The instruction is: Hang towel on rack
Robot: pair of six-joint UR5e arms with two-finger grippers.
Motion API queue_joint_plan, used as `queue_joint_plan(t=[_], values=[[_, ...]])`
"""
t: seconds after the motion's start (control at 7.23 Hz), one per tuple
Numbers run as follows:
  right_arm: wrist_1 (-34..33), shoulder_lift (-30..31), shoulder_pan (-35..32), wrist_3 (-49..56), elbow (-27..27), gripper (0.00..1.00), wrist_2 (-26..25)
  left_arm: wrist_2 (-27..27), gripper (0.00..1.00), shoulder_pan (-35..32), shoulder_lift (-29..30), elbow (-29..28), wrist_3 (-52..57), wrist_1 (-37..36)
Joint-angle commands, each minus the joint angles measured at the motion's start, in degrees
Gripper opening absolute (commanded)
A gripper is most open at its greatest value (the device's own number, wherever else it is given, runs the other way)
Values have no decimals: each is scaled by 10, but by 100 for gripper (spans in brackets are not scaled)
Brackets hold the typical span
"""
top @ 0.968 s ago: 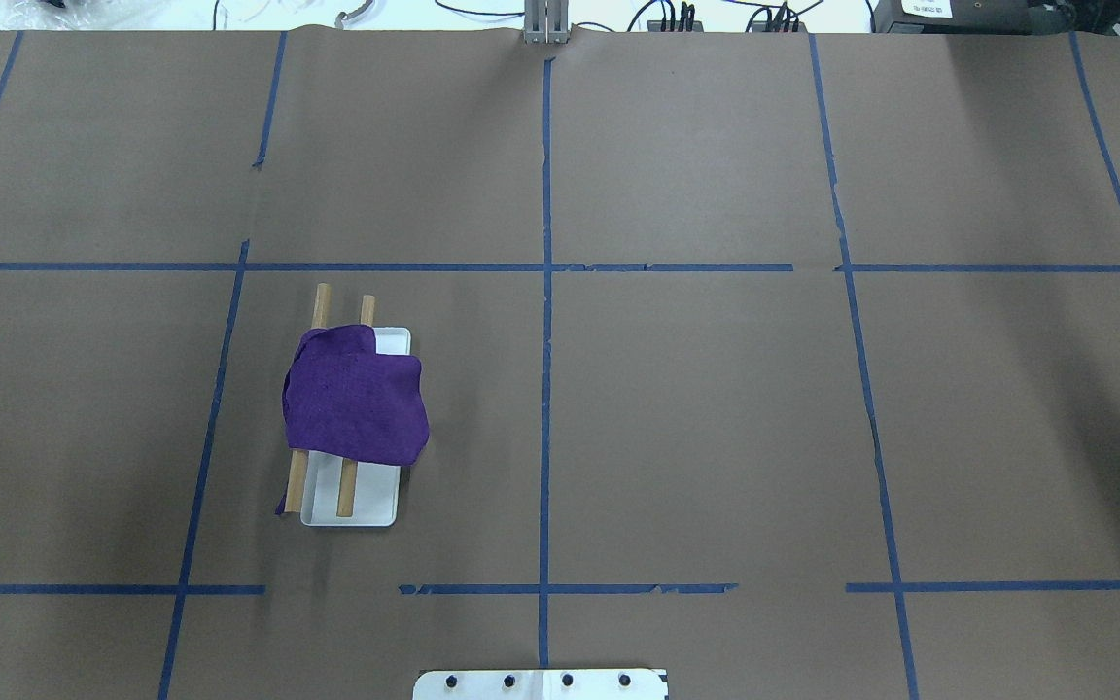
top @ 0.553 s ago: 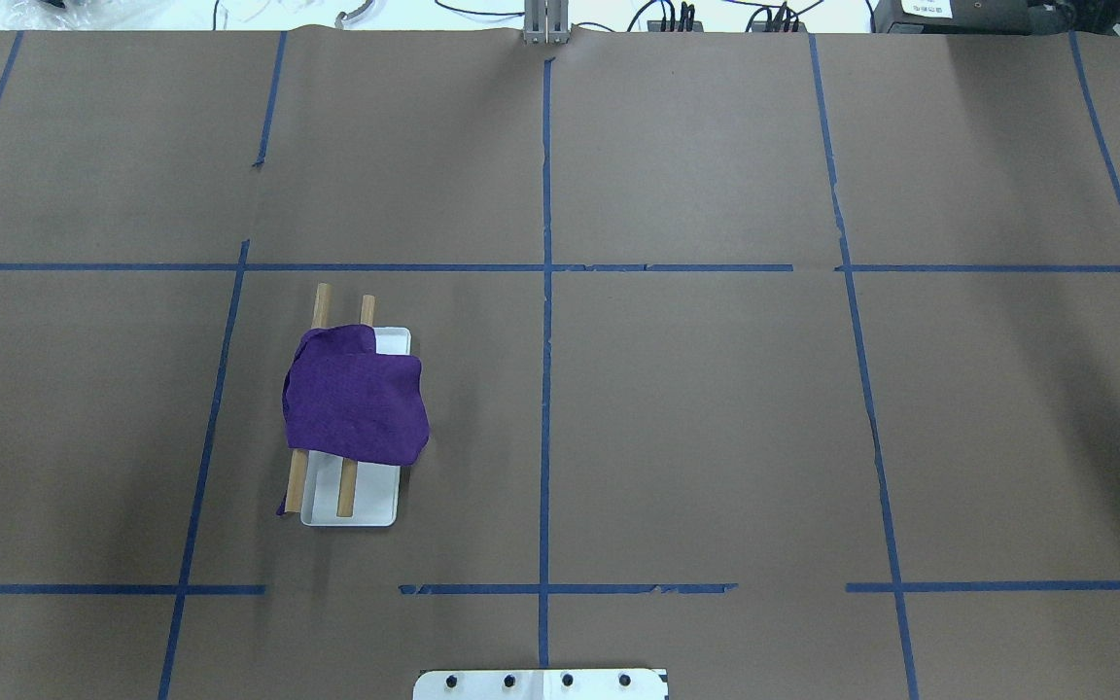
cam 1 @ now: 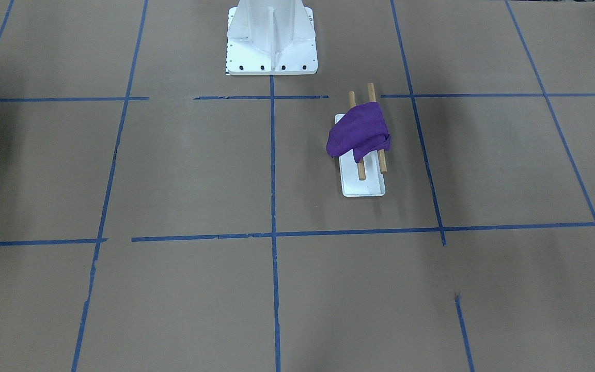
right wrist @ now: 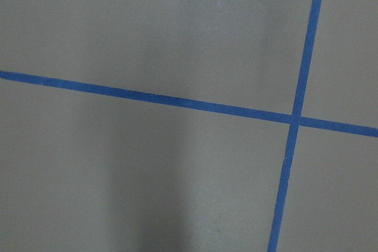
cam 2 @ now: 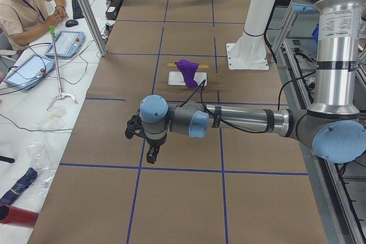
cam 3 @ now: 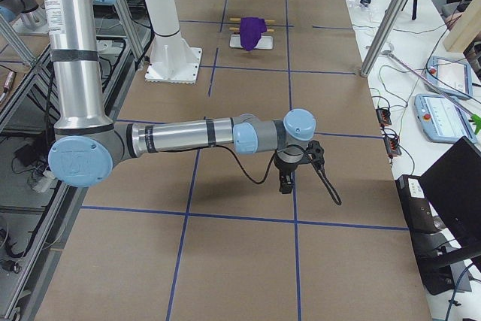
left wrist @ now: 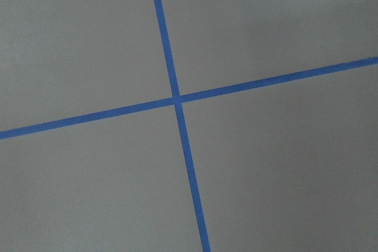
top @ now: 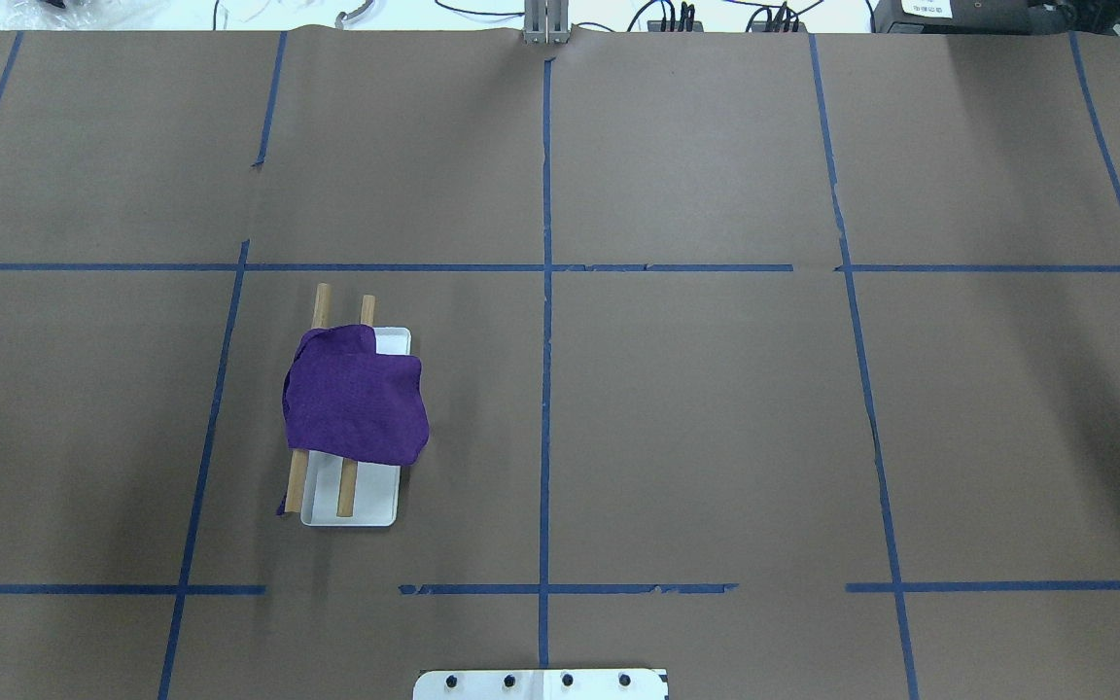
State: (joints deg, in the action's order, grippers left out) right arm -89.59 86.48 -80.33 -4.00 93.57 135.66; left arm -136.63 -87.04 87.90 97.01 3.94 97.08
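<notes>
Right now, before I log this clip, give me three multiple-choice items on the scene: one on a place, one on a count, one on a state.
1. In the overhead view, where does the towel rack stand?
A) left of the centre tape line
B) right of it
C) straddling it

2. How many wooden rods does the rack have?
A) one
B) two
C) four

3. How is the purple towel lying?
A) spread flat on the table
B) draped over both rods
C) rolled up beside the rack

Answers:
1 A, the rack sits wholly in the left half of the overhead view.
2 B, two parallel rods stick out from under the towel at both ends.
3 B, it covers the middle of the rods and leaves their ends showing.
</notes>
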Motion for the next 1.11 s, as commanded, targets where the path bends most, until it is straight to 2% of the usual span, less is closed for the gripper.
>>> queue_joint_plan(t=[0.0,0.97], values=[[3,-3,-1,-2,0,100,9,-1,100,6,0,18,0,-1],[3,8,-2,-3,-1,100,16,-2,100,7,13,24,-1,-1]])
